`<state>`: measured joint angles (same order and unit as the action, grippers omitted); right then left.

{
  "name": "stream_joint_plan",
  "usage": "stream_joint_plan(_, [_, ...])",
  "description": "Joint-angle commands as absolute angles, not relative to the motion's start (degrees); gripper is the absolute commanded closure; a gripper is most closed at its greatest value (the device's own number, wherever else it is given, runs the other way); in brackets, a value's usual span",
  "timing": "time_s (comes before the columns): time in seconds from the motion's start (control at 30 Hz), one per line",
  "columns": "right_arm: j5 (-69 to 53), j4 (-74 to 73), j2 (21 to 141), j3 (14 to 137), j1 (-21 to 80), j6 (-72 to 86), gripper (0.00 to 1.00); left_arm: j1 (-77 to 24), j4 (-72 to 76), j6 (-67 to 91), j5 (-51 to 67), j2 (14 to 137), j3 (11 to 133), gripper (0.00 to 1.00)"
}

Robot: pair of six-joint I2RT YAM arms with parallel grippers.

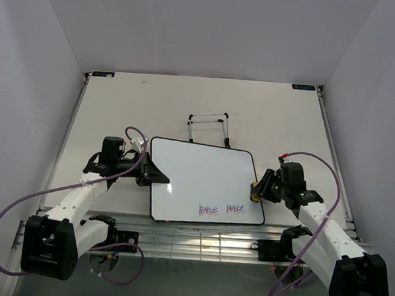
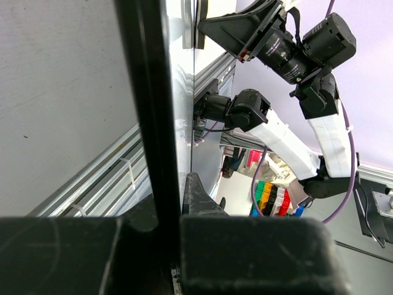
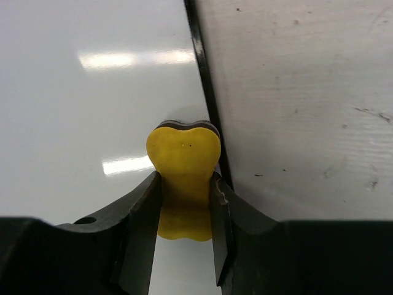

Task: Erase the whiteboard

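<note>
Where the right claw [image 3: 184, 184] is seen from its own wrist, its fingers [image 3: 144, 209] are closed on the waist of a yellow bone-shaped eraser [image 3: 183, 147]. The eraser's rounded end is held at the glossy surface just inside the black frame [image 3: 202, 74], at the right edge of the whiteboard [image 1: 202, 179]; whether it touches cannot be told. The left claw [image 1: 160, 178] is clamped narrowly on the board's left edge, with the frame pinched between its pads. The whiteboard is laid in the middle of the bench [image 1: 153, 104], between the two arms. Two red-blue scribbles [image 1: 222, 208] are seen by its near edge, right of centre, and the rest of the surface is seen white. A thin wire stand [image 1: 209, 125] is placed just beyond its far edge.
</note>
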<state>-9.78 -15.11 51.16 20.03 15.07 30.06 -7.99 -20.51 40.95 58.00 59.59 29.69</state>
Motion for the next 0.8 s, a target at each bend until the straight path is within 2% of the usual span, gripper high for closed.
stream_joint_plan(0.0, [-3.61,-21.97,47.04,21.26,14.41,30.59,0.92,-8.17,-17.05,34.28,50.54,57.74,29.88,1.0])
stream_joint_plan(0.2, [0.71,-28.03,43.68,31.45,14.41,26.38,0.92,-8.17,-16.96,34.37,50.63,57.74,29.79,1.0])
stream_joint_plan(0.33, [-11.13,-27.86,44.82,36.21,14.41,20.58,0.92,-8.17,-16.7,34.54,50.62,58.09,29.71,1.0])
stream_joint_plan(0.37, [-18.56,-27.43,45.52,36.56,14.5,19.96,0.92,-8.09,-16.7,34.54,50.63,58.1,29.71,1.0])
stream_joint_plan(0.43, [-24.49,-26.29,47.28,36.91,16.25,19.86,0.92,-8.17,-16.61,34.54,50.63,58.53,29.71,1.0])
stream_joint_plan(0.47, [-24.0,-25.67,47.46,36.83,18.35,20.39,0.92,-8.17,-16.61,34.54,50.63,58.54,29.71,1.0])
stream_joint_plan(0.7, [-11.79,-16.89,52.01,39.72,50.92,26.71,0.92,-8.09,-16.52,34.63,50.36,58.97,29.62,1.0])
stream_joint_plan(0.77, [-6.96,-14.33,53.95,42.0,56.05,27.6,0.92,-8.17,-16.61,34.63,50.27,59.32,29.71,1.0])
